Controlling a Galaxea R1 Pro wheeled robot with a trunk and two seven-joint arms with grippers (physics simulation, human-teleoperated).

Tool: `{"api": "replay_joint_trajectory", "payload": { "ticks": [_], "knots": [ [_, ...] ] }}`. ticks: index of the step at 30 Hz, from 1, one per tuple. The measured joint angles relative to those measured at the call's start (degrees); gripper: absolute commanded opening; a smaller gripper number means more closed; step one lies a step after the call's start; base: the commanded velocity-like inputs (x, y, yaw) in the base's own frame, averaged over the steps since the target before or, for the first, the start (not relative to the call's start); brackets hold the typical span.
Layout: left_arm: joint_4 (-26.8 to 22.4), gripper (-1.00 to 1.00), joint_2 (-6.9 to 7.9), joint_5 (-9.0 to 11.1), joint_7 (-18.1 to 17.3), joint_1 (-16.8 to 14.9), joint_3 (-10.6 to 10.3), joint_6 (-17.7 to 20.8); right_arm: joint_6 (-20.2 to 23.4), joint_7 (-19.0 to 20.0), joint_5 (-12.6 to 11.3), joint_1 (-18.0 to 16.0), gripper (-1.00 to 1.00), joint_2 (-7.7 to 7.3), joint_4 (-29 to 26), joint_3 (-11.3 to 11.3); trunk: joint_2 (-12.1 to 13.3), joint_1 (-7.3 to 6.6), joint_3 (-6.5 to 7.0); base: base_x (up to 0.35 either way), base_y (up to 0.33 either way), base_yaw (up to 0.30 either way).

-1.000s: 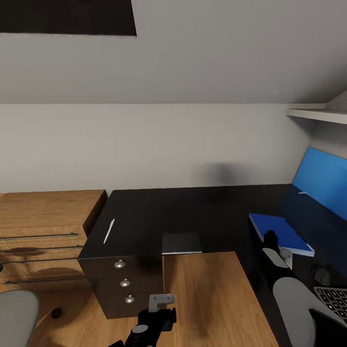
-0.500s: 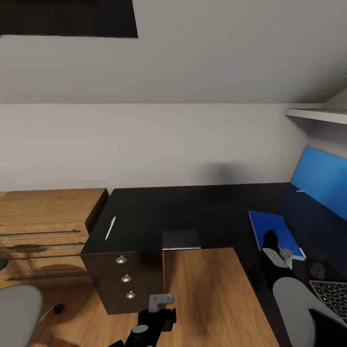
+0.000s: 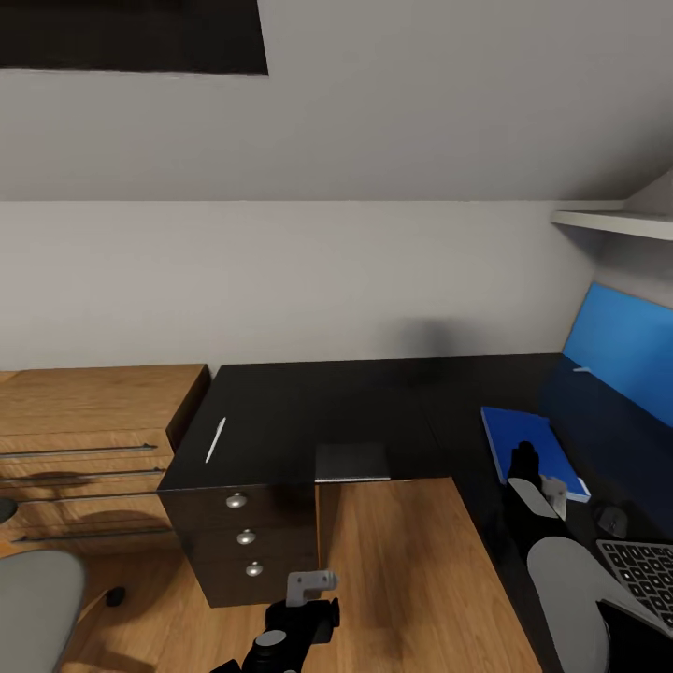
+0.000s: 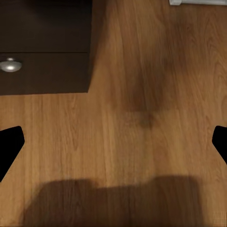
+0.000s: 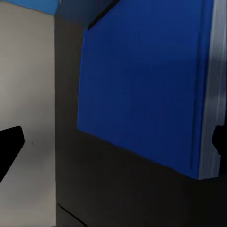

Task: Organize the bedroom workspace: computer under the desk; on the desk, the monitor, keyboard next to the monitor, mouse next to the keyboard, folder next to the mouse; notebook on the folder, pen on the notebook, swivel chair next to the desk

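Bench: matte black top, L-shaped, with a blue back panel along its right leg.
Left jaws: low over the oak floor, spread wide and empty; only the two dark fingertips show at the edges of the left wrist view.
Right jaws: over the bench's right leg, wide apart with nothing between them.
Folder: bright blue, flat on the bench directly under and just ahead of the right jaws (its pale page edge shows in the right wrist view).
Notebook: dark grey, flat at the bench's front edge, beyond the left jaws and well apart from the right jaws.
Pen: white, lying on the bench's left end, farther from the right jaws than the notebook.
Keyboard: on the bench behind the right jaws, partly hidden by the arm.
Mouse: small, dark, between keyboard and folder.
Drawers: black fronts with round knobs under the bench's left end, just ahead of the left jaws.
Oak drawer unit: left of the bench.
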Motion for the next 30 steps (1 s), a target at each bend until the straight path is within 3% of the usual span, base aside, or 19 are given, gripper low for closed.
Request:
{"api": "replay_joint_trajectory", "payload": {
  "ticks": [9, 18, 24, 30],
  "knots": [
    [3.63, 1.0, -0.16, -0.21, -0.18, 0.0, 0.44, -0.05, -0.01, -0.13, 0.01, 3.7, 1.0, 2.34, -7.91, -0.03, 0.0, 0.0, 0.0, 0.0, 0.0, 0.0],
    [5.34, 1.0, -0.15, -0.22, -0.2, 0.0, 1.17, -0.14, 0.17, -0.03, 0.31, 4.62, 1.0, 3.32, -9.29, 0.38, 0.0, 0.0, 0.0, 0.0, 0.0, 0.0],
    [5.41, 1.0, -0.16, -0.31, -0.18, -0.01, 1.13, -0.19, 4.45, -0.13, 1.22, 5.25, 1.0, 4.75, -8.52, 6.43, 0.01, 0.01, 0.0, -0.06, 0.066, 0.0],
    [5.41, 1.0, -0.18, -0.65, -0.17, 0.0, 0.97, -0.22, 9.8, 0.0, 1.5, 5.35, 1.0, 6.71, -6.69, 8.35, 0.01, 0.01, 0.0, -0.132, 0.25, 0.0]
  ]
}}
